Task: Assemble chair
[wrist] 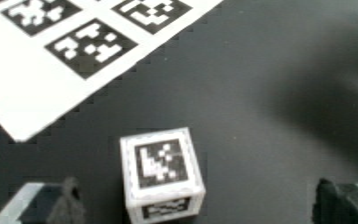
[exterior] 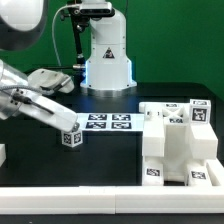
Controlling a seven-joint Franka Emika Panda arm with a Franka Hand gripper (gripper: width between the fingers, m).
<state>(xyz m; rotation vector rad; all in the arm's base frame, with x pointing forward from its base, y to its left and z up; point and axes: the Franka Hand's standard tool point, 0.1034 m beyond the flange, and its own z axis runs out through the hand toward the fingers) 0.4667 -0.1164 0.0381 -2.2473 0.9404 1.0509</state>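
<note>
The chair's glossy white blocky parts (exterior: 176, 146) stand bunched together on the black table at the exterior view's right, tags showing on their tops and fronts. My gripper (exterior: 64, 127) reaches in from the exterior view's left, well apart from them. It hangs over a small white tagged cube (exterior: 71, 139). In the wrist view the gripper (wrist: 194, 205) is open. The cube (wrist: 162, 168) stands between its two dark fingers (wrist: 44, 204), closer to one of them, and neither finger touches it.
The marker board (exterior: 109, 123) lies flat just beyond the cube, and its corner shows in the wrist view (wrist: 83, 52). The arm's white base (exterior: 106, 58) stands at the back of the table. A green wall closes the scene behind.
</note>
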